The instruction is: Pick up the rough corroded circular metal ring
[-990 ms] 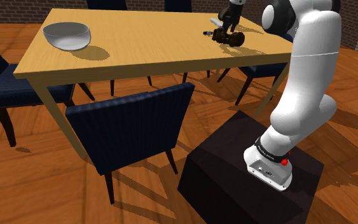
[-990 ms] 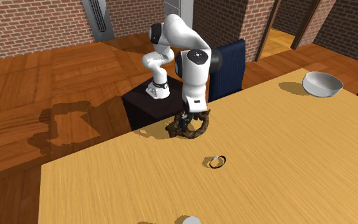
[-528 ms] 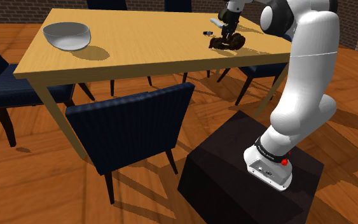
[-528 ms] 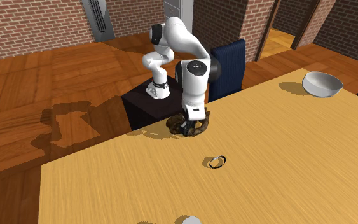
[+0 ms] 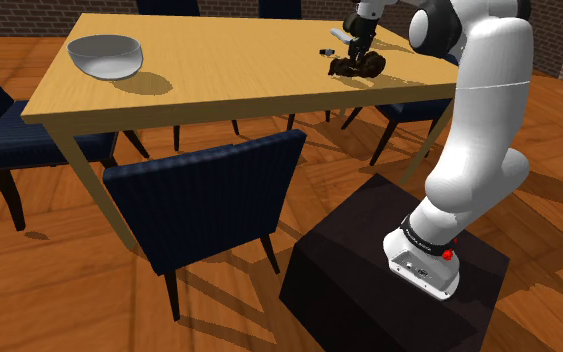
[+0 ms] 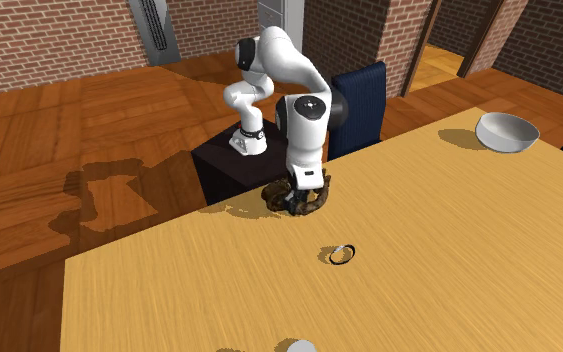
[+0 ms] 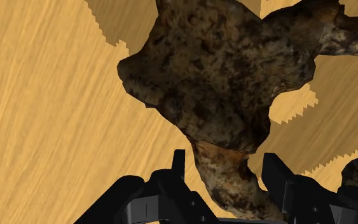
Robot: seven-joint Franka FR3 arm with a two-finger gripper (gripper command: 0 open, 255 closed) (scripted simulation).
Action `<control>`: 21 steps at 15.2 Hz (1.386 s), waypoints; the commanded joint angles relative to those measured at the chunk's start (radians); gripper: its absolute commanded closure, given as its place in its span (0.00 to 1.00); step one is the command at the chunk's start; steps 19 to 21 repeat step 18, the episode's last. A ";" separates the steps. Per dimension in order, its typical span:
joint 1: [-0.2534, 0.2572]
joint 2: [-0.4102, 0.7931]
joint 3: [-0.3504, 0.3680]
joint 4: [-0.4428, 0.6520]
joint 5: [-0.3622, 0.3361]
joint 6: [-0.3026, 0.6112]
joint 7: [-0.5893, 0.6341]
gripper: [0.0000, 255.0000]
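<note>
a pale bowl stands upright near one end of the wooden worktop, well apart from me; i see its smooth inner wall and cannot tell whether it holds anything. in the second exterior view the bowl is at the worktop's far right corner.

my claw points down over the corroded ring, a lumpy brown and rust-mottled loop lying on the worktop. my fingers stand apart with one limb of the ring between them, and a sliver of wood shows between that limb and one finger, so i am not clamped on it. the corroded ring lies near the worktop edge closest to my stand, with the claw right on top of it. in the shoulder view the corroded ring is toward the worktop's right end, under the claw.

a small dark ring lies near it, apart. dark blue chairs stand around the worktop on a wooden plank floor, with brick walls behind.
</note>
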 commanded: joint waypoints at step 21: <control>-0.041 0.037 -0.001 0.267 0.009 -0.230 0.006 1.00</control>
